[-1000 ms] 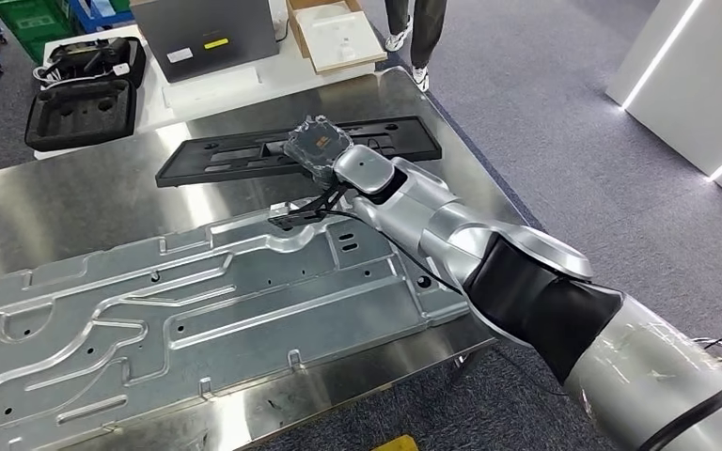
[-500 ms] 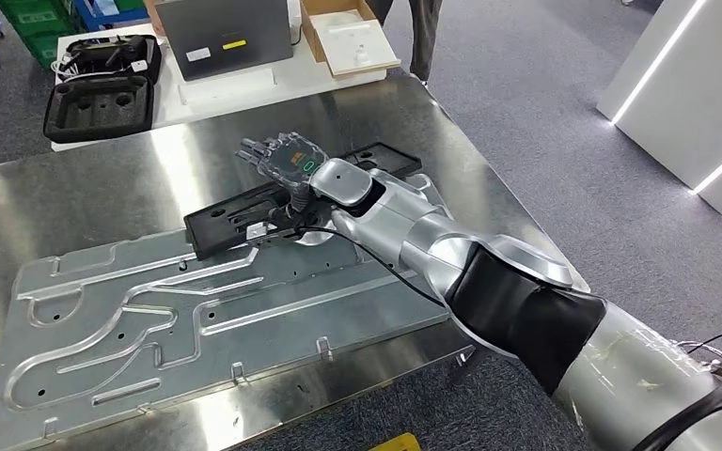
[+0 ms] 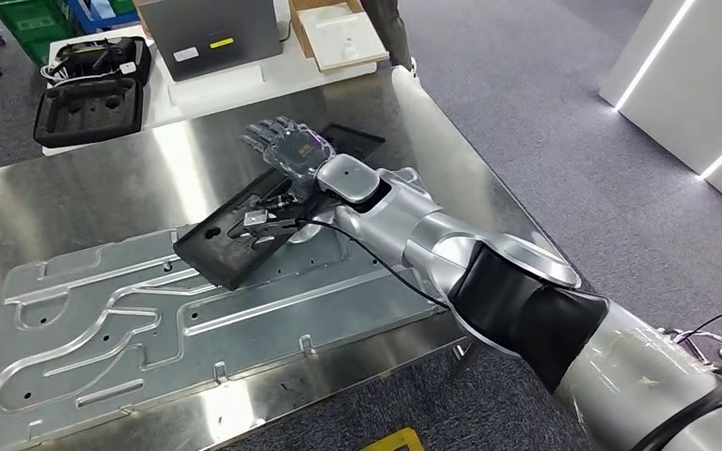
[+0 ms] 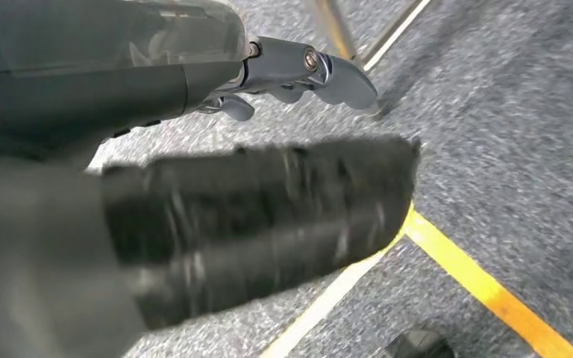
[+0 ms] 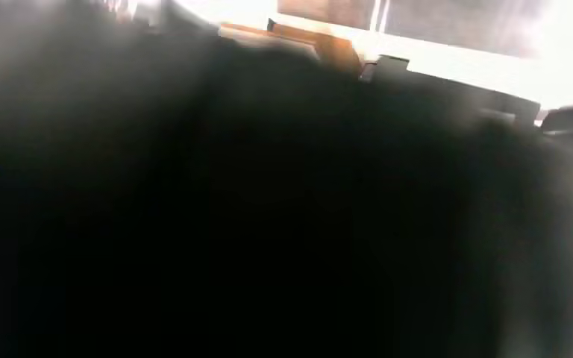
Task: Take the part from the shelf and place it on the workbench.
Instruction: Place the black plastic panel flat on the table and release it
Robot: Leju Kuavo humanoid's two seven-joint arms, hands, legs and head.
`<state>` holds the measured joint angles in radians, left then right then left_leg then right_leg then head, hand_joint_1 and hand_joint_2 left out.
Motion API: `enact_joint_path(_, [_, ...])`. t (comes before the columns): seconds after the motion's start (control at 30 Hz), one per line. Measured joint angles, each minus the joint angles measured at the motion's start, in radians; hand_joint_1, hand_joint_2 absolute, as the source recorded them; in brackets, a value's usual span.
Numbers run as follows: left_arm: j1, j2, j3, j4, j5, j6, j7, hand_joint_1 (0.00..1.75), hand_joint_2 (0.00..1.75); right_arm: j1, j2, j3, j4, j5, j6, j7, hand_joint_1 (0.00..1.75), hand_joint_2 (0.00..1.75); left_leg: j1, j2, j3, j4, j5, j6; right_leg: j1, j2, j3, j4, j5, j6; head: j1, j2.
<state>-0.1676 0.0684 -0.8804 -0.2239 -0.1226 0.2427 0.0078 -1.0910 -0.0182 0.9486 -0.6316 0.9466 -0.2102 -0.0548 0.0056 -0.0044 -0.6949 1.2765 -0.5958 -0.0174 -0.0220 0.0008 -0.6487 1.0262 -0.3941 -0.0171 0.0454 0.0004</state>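
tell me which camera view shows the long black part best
The head view: the long black part lies slanted across the stamped metal panel on the workbench, with the right hand over its middle. The right wrist view is a dark blur where it can't be made out; the left wrist view faces the floor.

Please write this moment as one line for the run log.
phase: placing | right robot hand: over black part, grip unclear | part: tilted, lower end on metal panel | left robot hand: hanging above floor

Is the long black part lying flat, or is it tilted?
Tilted: the long black part slants across the embossed metal panel, under the right hand.
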Motion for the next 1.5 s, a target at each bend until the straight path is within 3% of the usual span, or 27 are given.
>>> enact_joint_path(0.03, [0.004,0.001,0.0,0.0,0.002,0.0,0.0,0.0,0.0,0.006,-0.003,-0.013,-0.015,-0.021,-0.012,0.008,0.0,0.0,0.003,0.0,0.012,-0.009,0.009,-0.003,-0.002,0.0,-0.005,0.003,0.002,0.003,0.0,0.0])
enact_joint_path(0.07, [0.007,0.002,0.0,0.0,0.004,0.0,-0.001,0.0,0.0,0.011,-0.006,-0.027,-0.033,-0.039,-0.022,0.015,0.0,0.0,0.005,0.0,0.043,-0.055,0.033,-0.004,-0.005,0.0,-0.01,0.005,0.005,0.006,0.0,0.0])
enact_joint_path(0.17, [0.012,0.005,0.001,0.0,0.015,0.001,-0.002,0.0,0.0,0.023,-0.02,-0.072,-0.108,-0.078,-0.046,0.045,0.0,0.0,0.003,-0.002,0.154,-0.24,0.091,0.001,-0.007,0.0,-0.019,0.007,0.017,0.023,0.0,0.0])
enact_joint_path(0.2, [0.014,0.006,0.001,0.0,0.019,0.001,-0.002,0.0,0.0,0.03,-0.027,-0.086,-0.14,-0.084,-0.051,0.059,0.0,0.0,0.0,-0.003,0.166,-0.264,0.096,0.006,-0.007,0.0,-0.02,0.006,0.022,0.029,0.0,0.0])
enact_joint_path(0.3, [0.026,0.009,0.003,0.0,0.03,0.004,-0.005,0.0,0.0,0.067,-0.058,-0.12,-0.25,-0.086,-0.061,0.11,0.0,0.0,-0.003,-0.004,0.159,-0.267,0.111,0.025,-0.007,0.001,-0.022,-0.003,0.038,0.049,0.001,0.0])
enact_joint_path(0.33, [0.03,0.01,0.004,0.0,0.034,0.004,-0.006,0.0,0.0,0.084,-0.072,-0.133,-0.291,-0.085,-0.065,0.127,0.0,0.0,-0.002,-0.001,0.153,-0.27,0.12,0.034,-0.007,0.002,-0.027,0.003,0.027,0.053,0.001,0.0])
enact_joint_path(0.37, [0.033,0.01,0.005,0.0,0.039,0.006,-0.009,0.0,0.0,0.102,-0.088,-0.15,-0.337,-0.083,-0.069,0.144,0.0,0.0,0.0,0.001,0.144,-0.274,0.132,0.044,-0.006,0.002,-0.039,0.03,-0.005,0.055,0.002,0.0])
enact_joint_path(0.47, [0.042,0.012,0.008,0.0,0.059,0.012,-0.016,0.0,0.0,0.167,-0.142,-0.21,-0.482,-0.078,-0.071,0.19,0.0,0.0,-0.004,0.005,0.106,-0.275,0.161,0.064,-0.004,0.002,-0.09,0.215,-0.152,0.056,0.003,0.0])
enact_joint_path(0.5, [0.046,0.014,0.009,0.0,0.066,0.013,-0.017,0.0,0.0,0.192,-0.162,-0.23,-0.528,-0.078,-0.071,0.203,0.0,0.0,-0.007,0.005,0.094,-0.273,0.169,0.066,-0.002,0.002,-0.094,0.267,-0.171,0.055,0.004,0.0])
enact_joint_path(0.53, [0.05,0.015,0.011,0.0,0.07,0.014,-0.018,0.0,0.0,0.218,-0.18,-0.25,-0.573,-0.078,-0.072,0.213,0.0,0.0,-0.01,0.005,0.081,-0.271,0.177,0.068,0.001,0.002,-0.084,0.289,-0.169,0.053,0.004,0.0])
enact_joint_path(0.6, [0.055,0.016,0.019,0.0,0.08,0.016,-0.018,0.0,0.0,0.264,-0.215,-0.287,-0.66,-0.083,-0.08,0.23,0.0,0.0,-0.016,0.004,0.055,-0.263,0.192,0.067,0.006,0.002,-0.013,0.224,-0.124,0.045,0.004,0.0])
enact_joint_path(0.67, [0.056,0.017,0.024,0.0,0.088,0.018,-0.018,0.0,0.0,0.309,-0.242,-0.327,-0.746,-0.097,-0.101,0.243,0.0,0.0,-0.021,0.004,0.035,-0.253,0.203,0.063,0.013,0.0,0.086,0.087,-0.116,0.033,0.003,0.0])
enact_joint_path(0.7, [0.056,0.018,0.025,0.0,0.092,0.019,-0.018,0.0,0.0,0.334,-0.253,-0.349,-0.786,-0.109,-0.117,0.248,0.0,0.0,-0.022,0.003,0.032,-0.25,0.208,0.059,0.017,0.0,0.117,0.039,-0.121,0.028,0.003,0.0])
enact_joint_path(0.73, [0.057,0.019,0.026,0.0,0.096,0.02,-0.019,0.0,0.0,0.362,-0.266,-0.374,-0.826,-0.124,-0.134,0.25,0.0,0.0,-0.022,0.003,0.03,-0.252,0.215,0.055,0.021,-0.001,0.131,0.01,-0.127,0.024,0.002,0.0])
enact_joint_path(0.8, [0.061,0.024,0.031,0.001,0.101,0.022,-0.019,0.0,0.0,0.417,-0.288,-0.421,-0.897,-0.149,-0.163,0.252,0.0,0.0,-0.019,0.001,0.028,-0.258,0.228,0.046,0.021,-0.003,0.124,-0.004,-0.109,0.015,0.003,0.0])
enact_joint_path(0.83, [0.063,0.025,0.034,0.002,0.103,0.022,-0.019,0.0,0.0,0.441,-0.298,-0.44,-0.929,-0.156,-0.171,0.252,0.0,0.0,-0.017,0.001,0.021,-0.253,0.219,0.039,0.019,-0.004,0.118,-0.01,-0.098,0.009,0.003,0.0])
enact_joint_path(0.9, [0.068,0.027,0.038,0.003,0.105,0.022,-0.019,0.0,0.0,0.469,-0.308,-0.462,-0.972,-0.16,-0.175,0.251,0.0,0.0,-0.015,0.0,0.005,-0.227,0.172,0.027,0.012,-0.006,0.104,-0.016,-0.078,-0.002,0.002,0.0])
enact_joint_path(1.07, [0.068,0.026,0.04,0.003,0.105,0.022,-0.019,0.0,0.0,0.481,-0.313,-0.473,-0.995,-0.16,-0.176,0.251,0.0,0.0,-0.011,0.0,-0.011,-0.177,0.109,0.017,0.011,-0.005,0.091,-0.016,-0.066,-0.008,0.001,0.0])
enact_joint_path(1.1, [0.067,0.026,0.041,0.003,0.105,0.022,-0.02,0.0,0.0,0.488,-0.315,-0.478,-1.007,-0.161,-0.176,0.251,0.0,0.0,-0.008,0.0,-0.018,-0.137,0.077,0.013,0.011,-0.005,0.083,-0.016,-0.06,-0.009,0.001,0.0])
enact_joint_path(1.17, [0.063,0.027,0.048,0.003,0.111,0.022,-0.02,0.0,0.0,0.549,-0.325,-0.52,-1.068,-0.179,-0.215,0.243,0.0,0.0,-0.001,0.0,0.027,-0.076,0.068,0.006,0.01,-0.006,0.034,-0.011,-0.025,-0.003,0.001,0.0])
enact_joint_path(1.2, [0.061,0.028,0.052,0.003,0.114,0.023,-0.02,0.0,0.0,0.589,-0.33,-0.548,-1.105,-0.192,-0.244,0.234,0.0,0.0,0.002,0.0,0.08,-0.088,0.068,0.005,0.01,-0.007,0.008,-0.007,-0.006,0.002,0.001,0.0])
enact_joint_path(1.23, [0.059,0.029,0.055,0.003,0.118,0.023,-0.02,0.0,0.0,0.633,-0.334,-0.578,-1.14,-0.205,-0.278,0.224,0.0,0.0,0.0,-0.001,0.151,-0.151,0.077,0.008,0.011,-0.009,-0.015,-0.003,0.012,0.008,0.001,0.0])
enact_joint_path(1.3, [0.057,0.03,0.058,0.003,0.123,0.024,-0.02,0.0,0.0,0.688,-0.336,-0.619,-1.179,-0.223,-0.32,0.206,0.0,0.0,-0.007,-0.002,0.231,-0.268,0.056,0.02,0.011,-0.013,-0.022,-0.005,0.03,0.019,0.001,0.0])
enact_joint_path(1.37, [0.057,0.031,0.061,0.003,0.127,0.025,-0.02,0.0,0.0,0.738,-0.337,-0.652,-1.209,-0.24,-0.352,0.192,0.0,0.0,-0.012,-0.003,0.234,-0.295,0.059,0.035,0.01,-0.015,-0.022,-0.013,0.05,0.032,0.001,0.0])
enact_joint_path(1.4, [0.057,0.031,0.064,0.003,0.128,0.026,-0.02,0.0,0.0,0.765,-0.337,-0.668,-1.222,-0.252,-0.369,0.183,0.0,0.0,-0.011,0.0,0.226,-0.299,0.072,0.042,0.008,-0.012,-0.025,-0.012,0.047,0.037,0.0,0.0])
enact_joint_path(1.43, [0.057,0.031,0.067,0.003,0.13,0.026,-0.02,0.0,0.0,0.792,-0.337,-0.685,-1.235,-0.266,-0.388,0.174,0.0,0.0,-0.01,0.003,0.218,-0.303,0.085,0.053,0.007,-0.01,-0.033,0.002,0.023,0.04,0.0,0.0])
enact_joint_path(1.5, [0.056,0.03,0.072,0.003,0.135,0.027,-0.019,0.0,0.0,0.849,-0.336,-0.722,-1.259,-0.294,-0.429,0.152,0.0,0.0,-0.007,0.007,0.193,-0.306,0.114,0.069,0.005,-0.004,-0.059,0.087,-0.079,0.043,0.0,0.0])
